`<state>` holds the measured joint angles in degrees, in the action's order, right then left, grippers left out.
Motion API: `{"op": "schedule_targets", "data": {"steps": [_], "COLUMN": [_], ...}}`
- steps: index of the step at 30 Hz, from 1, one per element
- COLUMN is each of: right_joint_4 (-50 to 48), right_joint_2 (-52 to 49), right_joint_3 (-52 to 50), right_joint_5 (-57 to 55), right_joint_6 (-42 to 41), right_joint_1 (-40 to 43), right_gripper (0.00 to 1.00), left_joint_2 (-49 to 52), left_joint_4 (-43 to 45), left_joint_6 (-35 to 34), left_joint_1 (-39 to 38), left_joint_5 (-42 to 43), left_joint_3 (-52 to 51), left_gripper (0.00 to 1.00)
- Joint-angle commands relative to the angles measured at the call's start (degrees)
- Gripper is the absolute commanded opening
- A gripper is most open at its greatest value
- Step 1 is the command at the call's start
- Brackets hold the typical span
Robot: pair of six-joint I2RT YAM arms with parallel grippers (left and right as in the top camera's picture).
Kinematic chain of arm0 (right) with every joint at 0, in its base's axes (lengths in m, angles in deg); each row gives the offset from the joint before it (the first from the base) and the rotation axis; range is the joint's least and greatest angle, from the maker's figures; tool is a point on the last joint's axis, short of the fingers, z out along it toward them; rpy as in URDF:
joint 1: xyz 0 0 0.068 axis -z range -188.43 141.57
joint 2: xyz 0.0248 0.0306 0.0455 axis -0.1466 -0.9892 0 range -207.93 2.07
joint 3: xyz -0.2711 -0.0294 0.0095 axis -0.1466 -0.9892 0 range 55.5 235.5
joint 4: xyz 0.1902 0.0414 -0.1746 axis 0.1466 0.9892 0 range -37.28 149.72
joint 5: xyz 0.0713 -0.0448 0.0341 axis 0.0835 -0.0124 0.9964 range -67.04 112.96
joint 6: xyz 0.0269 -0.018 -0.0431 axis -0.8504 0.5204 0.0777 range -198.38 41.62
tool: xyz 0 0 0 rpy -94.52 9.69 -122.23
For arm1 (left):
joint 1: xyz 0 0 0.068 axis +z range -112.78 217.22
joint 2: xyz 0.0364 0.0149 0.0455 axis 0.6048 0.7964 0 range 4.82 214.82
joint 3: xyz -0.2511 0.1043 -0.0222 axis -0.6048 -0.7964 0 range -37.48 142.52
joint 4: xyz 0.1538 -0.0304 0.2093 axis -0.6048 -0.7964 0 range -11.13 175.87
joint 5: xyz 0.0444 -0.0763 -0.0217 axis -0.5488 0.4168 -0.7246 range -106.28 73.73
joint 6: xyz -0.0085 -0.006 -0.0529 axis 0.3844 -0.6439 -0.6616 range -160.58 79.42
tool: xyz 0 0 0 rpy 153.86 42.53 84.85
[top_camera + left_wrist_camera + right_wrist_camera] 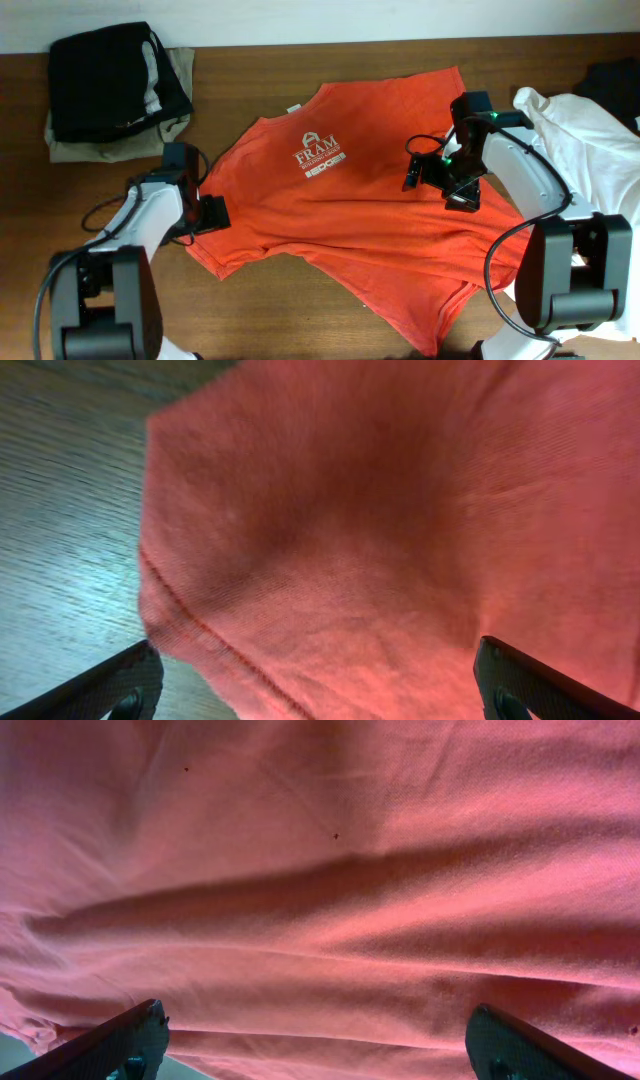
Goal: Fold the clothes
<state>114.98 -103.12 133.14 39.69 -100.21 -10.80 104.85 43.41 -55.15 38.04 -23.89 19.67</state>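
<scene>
1. The orange-red T-shirt (340, 230) lies spread chest-up and slantwise across the middle of the desk (300, 320). Its white FRAM print (318, 158) reads clearly from overhead, but the smaller line beneath it is too fine to make out.
2. The left pincer (215, 213) sits at the shirt's sleeve edge on the left side. In the left wrist view its fingers (110, 685) stand wide apart at the bottom corners, with nothing clamped and their tips cut off by the frame. A stitched hem of the cloth lies between them, with bare wood to the left.
3. The right pincer (447, 190) is over the shirt's right part. From overhead its tips are hidden under the wrist body and cables.
4. In the right wrist view only the upper ends of its fingers (120, 1040) show, spread well apart and holding nothing. Cloth creased in long ridges fills nearly the whole picture. Whether the tips touch the cloth cannot be told.
5. At the back left, a black garment (110, 80) lies on a khaki garment (100, 150). A pale strip shows at the black one's edge, and what it belongs to is unclear.
6. At the right, a bunched white garment (580, 140) is partly hidden by the right arm and runs off the frame. Behind it, a dark garment (615, 80) is cut off at the edge.
</scene>
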Motion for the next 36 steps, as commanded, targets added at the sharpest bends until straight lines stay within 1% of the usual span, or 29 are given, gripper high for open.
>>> {"op": "schedule_targets", "data": {"steps": [1,2,5,10,11,12,14,15,16,18,20,23,25,27,30,31,33,35,36], "right_joint_4": [-0.2,-0.3,-0.3,-0.1,-0.1,0.2,1.7,2.2,2.7,3.9,5.8,10.6,14.0,15.0,13.4,10.5,7.3,5.0,4.0], "right_joint_2": [0.1,0.1,0.1,0.1,0.1,0.1,0.1,0.2,0.7,3.5,8.5,16.0,18.9,20.4,20.5,20.5,20.5,20.5,20.5], "right_joint_3": [-0.5,-0.5,-0.5,-0.5,-0.5,-0.5,-0.5,-0.5,-0.5,-0.5,-0.4,-0.5,-1.0,-4.3,-12.4,-15.6,-17.0,-17.7,-17.7], "right_joint_5": [-0.9,-0.9,-0.9,-0.9,-0.9,-0.9,-0.9,-0.9,-0.9,-0.9,-0.9,-0.9,-1.4,-1.7,-2.3,-2.4,-2.5,-6.7,-8.8], "right_joint_6": [0.6,0.6,0.6,0.6,0.6,0.6,0.6,0.6,0.5,0.1,0.1,0.2,0.2,0.1,-6.0,-11.2,-15.0,-19.8,-19.8], "right_joint_1": [-0.3,-0.3,-0.3,-0.3,-0.3,-0.3,-0.3,-0.3,-0.2,-0.1,-0.1,-0.3,-1.2,-4.5,-11.1,-13.2,-14.1,-13.9,-13.6], "right_gripper": [0.99,0.99,0.99,0.99,0.99,0.99,0.99,0.99,0.99,0.99,0.99,0.99,0.99,0.99,0.99,0.99,0.99,0.99,0.99], "left_joint_2": [0.8,0.8,1.4,6.4,7.6,8.5,10.0,10.4,10.7,10.7,10.8,10.8,10.8,10.8,10.8,10.8,10.8,10.8,10.8], "left_joint_4": [0.0,-0.2,-0.8,-1.4,-1.4,-1.4,-1.6,-1.3,-1.1,-0.5,0.4,1.3,2.3,3.0,3.0,2.9,3.0,2.7,2.5], "left_joint_6": [-0.6,-0.7,-1.5,-1.9,-1.9,-1.9,-1.9,-1.9,-1.9,-1.9,-1.9,-1.9,-1.9,-2.8,-2.8,-4.2,-5.6,-5.6,-5.6], "left_joint_1": [0.1,0.1,0.1,0.1,0.1,0.1,0.1,0.1,0.1,0.1,0.1,0.1,0.1,1.5,6.2,9.0,11.8,14.3,14.9], "left_joint_5": [-2.7,-4.2,-4.4,-4.0,-3.8,-3.7,-1.5,-0.5,0.2,0.3,0.3,0.3,0.3,0.4,5.4,6.8,7.8,10.3,10.5], "left_joint_3": [0.7,0.7,0.7,0.7,0.7,0.7,0.7,0.7,0.7,0.7,0.7,0.7,0.7,1.4,3.7,4.9,5.9,6.0,6.0], "left_gripper": [0.99,0.99,0.99,0.99,0.95,0.85,0.75,0.64,0.49,0.27,0.09,0.07,0.02,0.01,0.01,0.01,0.01,0.01,0.01]}}
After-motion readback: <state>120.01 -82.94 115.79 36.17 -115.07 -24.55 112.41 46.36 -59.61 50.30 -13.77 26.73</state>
